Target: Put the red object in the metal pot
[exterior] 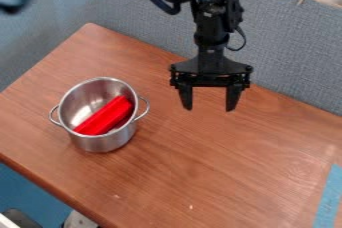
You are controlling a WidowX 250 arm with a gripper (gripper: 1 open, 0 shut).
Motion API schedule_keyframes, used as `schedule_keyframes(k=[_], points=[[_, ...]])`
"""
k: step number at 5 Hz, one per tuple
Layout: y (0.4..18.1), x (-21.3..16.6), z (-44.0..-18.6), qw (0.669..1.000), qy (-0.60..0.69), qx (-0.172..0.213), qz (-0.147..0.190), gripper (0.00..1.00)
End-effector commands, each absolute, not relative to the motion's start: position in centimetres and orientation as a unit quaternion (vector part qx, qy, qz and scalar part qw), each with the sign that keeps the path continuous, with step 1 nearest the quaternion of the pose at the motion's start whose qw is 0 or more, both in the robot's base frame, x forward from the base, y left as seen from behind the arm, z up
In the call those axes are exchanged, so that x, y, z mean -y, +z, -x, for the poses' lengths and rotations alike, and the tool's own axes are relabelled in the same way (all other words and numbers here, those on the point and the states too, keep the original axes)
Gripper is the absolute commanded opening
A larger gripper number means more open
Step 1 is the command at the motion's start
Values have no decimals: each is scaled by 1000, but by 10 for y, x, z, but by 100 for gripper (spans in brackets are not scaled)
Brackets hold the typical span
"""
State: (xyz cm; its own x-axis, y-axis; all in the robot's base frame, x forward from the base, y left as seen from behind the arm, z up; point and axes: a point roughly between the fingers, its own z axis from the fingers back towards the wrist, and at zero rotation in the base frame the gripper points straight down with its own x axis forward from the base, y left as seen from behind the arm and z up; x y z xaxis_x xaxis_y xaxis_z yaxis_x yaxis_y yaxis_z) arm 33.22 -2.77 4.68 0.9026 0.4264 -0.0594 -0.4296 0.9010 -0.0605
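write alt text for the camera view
A red bar lies tilted inside a metal pot on a wooden table. To its right, the gripper hangs over the table with fingers open and empty, pointing down.

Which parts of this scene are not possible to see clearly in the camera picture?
- Lower part of the bright red elongated bar: hidden by the wall of the small shiny steel pot.
- Arm above the open end effector: cut off by the top edge, blurred.
- Wooden table: cut off at the right edge.
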Motion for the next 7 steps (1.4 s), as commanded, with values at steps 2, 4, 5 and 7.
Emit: schedule_keyframes(k=[2,4,5,7], points=[[145,13,-290,952,298,33,67,100],[145,-13,-286,900,431,40,47,100],[126,-7,-283,924,380,34,31,100],[128,12,-290,908,417,33,21,100]])
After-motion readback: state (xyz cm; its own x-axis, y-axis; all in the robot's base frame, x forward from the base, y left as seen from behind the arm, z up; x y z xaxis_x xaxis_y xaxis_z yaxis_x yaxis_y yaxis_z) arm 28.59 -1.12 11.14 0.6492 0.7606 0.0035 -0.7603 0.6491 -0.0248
